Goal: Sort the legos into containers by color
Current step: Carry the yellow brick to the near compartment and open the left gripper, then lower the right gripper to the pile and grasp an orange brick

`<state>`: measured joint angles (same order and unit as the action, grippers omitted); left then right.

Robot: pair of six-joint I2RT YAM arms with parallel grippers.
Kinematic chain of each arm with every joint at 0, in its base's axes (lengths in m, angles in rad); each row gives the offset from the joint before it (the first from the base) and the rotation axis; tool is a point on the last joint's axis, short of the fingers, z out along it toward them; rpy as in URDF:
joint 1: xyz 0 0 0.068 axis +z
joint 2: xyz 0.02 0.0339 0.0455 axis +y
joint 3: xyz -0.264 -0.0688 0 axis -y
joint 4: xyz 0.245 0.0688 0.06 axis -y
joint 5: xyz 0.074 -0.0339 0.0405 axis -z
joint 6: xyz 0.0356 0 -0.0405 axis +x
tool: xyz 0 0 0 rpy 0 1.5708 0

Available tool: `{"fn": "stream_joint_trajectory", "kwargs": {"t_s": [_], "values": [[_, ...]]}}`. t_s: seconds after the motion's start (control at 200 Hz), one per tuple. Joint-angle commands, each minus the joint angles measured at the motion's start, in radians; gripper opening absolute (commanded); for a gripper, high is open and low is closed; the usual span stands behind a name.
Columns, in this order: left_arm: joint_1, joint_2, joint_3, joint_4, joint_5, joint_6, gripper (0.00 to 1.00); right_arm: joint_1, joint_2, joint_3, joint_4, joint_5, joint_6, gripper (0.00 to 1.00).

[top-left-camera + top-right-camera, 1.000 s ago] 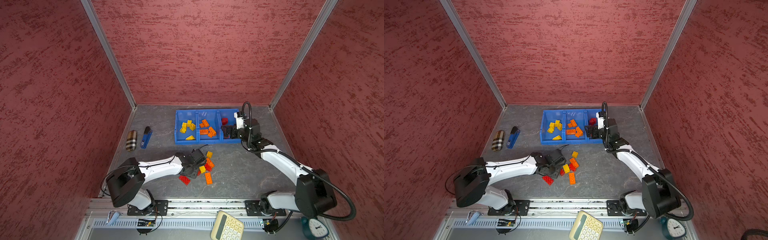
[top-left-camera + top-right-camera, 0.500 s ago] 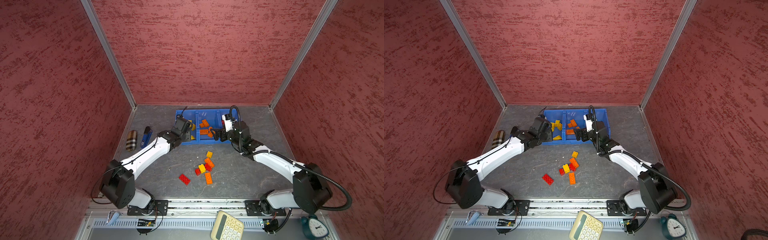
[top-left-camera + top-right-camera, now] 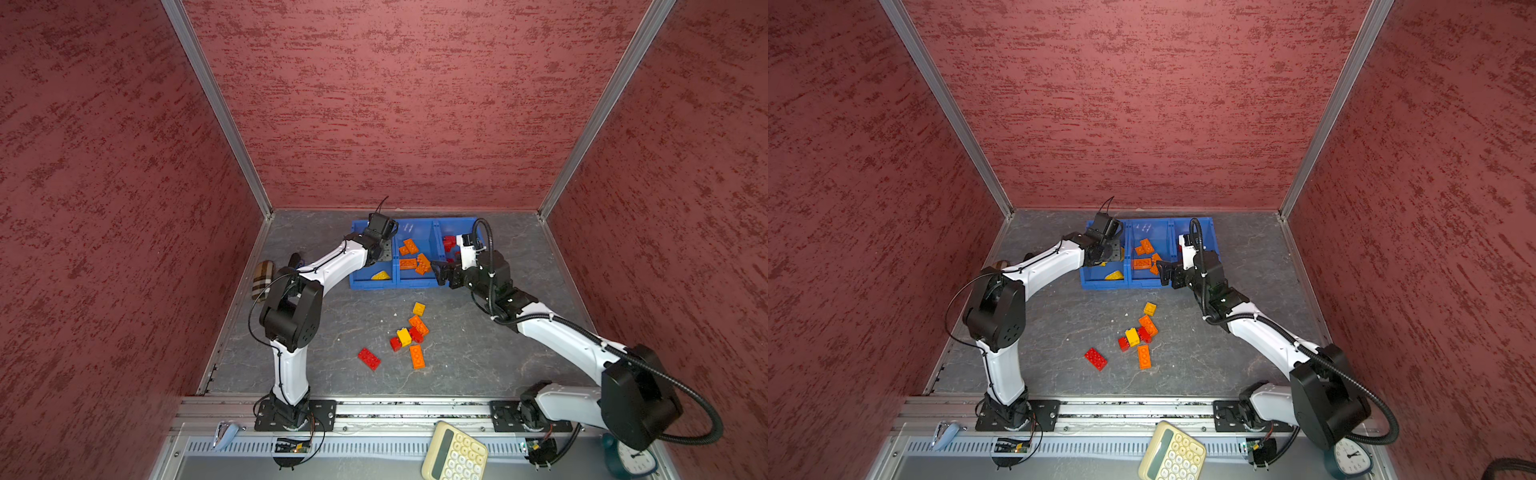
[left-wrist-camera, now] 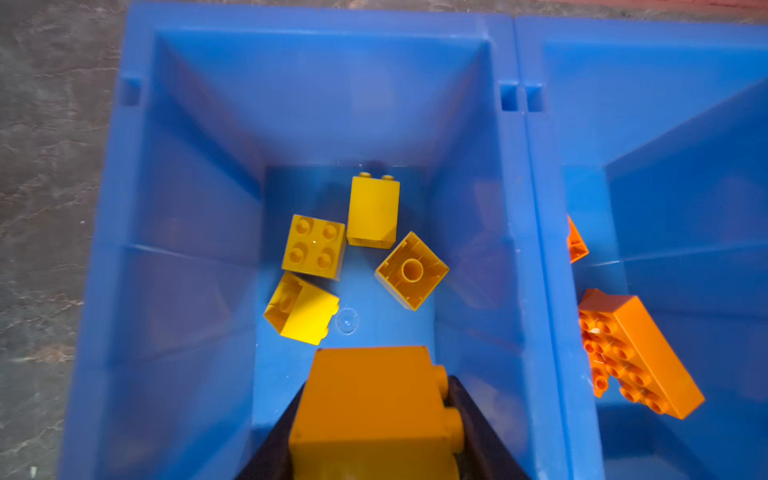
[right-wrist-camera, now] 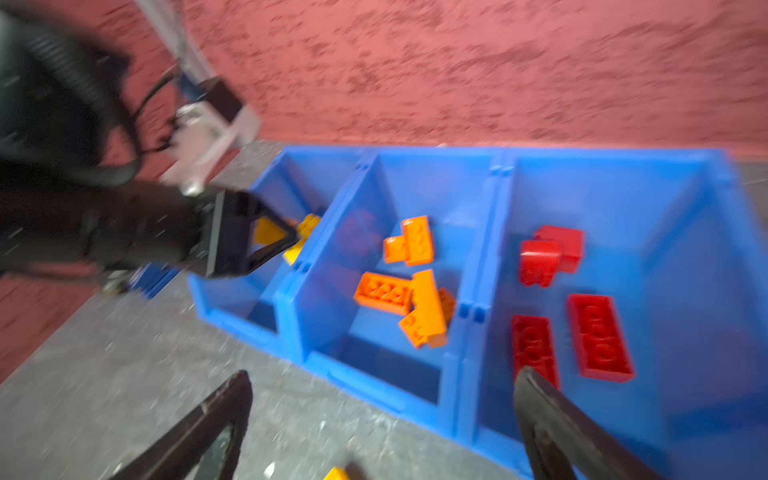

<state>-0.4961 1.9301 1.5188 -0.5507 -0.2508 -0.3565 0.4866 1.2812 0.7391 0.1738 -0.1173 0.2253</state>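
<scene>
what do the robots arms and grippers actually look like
The left arm and right arm both have smooth white link shells with chunky black joint housings. The right arm carries a thick black ribbed hose; the left arm has a thin black cable looping off it. The left gripper and right gripper are black, with flat, tapering fingers.

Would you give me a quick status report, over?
Left pincer letting go of yellow brick over leftmost container. Right pincer open, empty. Seven legos loose on table. Nothing blocking.
</scene>
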Motion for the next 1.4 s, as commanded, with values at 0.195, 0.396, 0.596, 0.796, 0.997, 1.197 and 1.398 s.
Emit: {"fn": "stream_joint_trajectory", "kwargs": {"t_s": [0.195,0.396,0.596,0.796,0.997,1.197,1.398], "values": [[-0.029,-0.055,0.006,-0.045,0.008,0.017,0.7,0.072,0.013,-0.015,-0.264,0.003,0.096,0.87],[-0.072,-0.152,-0.05,-0.037,0.002,0.003,0.87,0.205,0.089,0.029,-0.421,0.132,0.216,0.77],[-0.093,-0.248,-0.134,-0.018,-0.01,-0.013,0.97,0.308,0.252,0.128,-0.494,0.146,0.253,0.71],[-0.086,-0.338,-0.231,-0.004,-0.052,-0.051,1.0,0.353,0.355,0.2,-0.517,0.146,0.24,0.65],[-0.068,-0.395,-0.299,0.028,-0.061,-0.082,1.0,0.371,0.423,0.255,-0.571,0.207,0.233,0.58],[-0.064,-0.389,-0.298,0.026,-0.061,-0.082,1.0,0.376,0.43,0.255,-0.607,0.261,0.227,0.53],[-0.062,-0.378,-0.295,0.036,-0.054,-0.085,1.0,0.377,0.39,0.21,-0.63,0.237,0.214,0.51]]}}
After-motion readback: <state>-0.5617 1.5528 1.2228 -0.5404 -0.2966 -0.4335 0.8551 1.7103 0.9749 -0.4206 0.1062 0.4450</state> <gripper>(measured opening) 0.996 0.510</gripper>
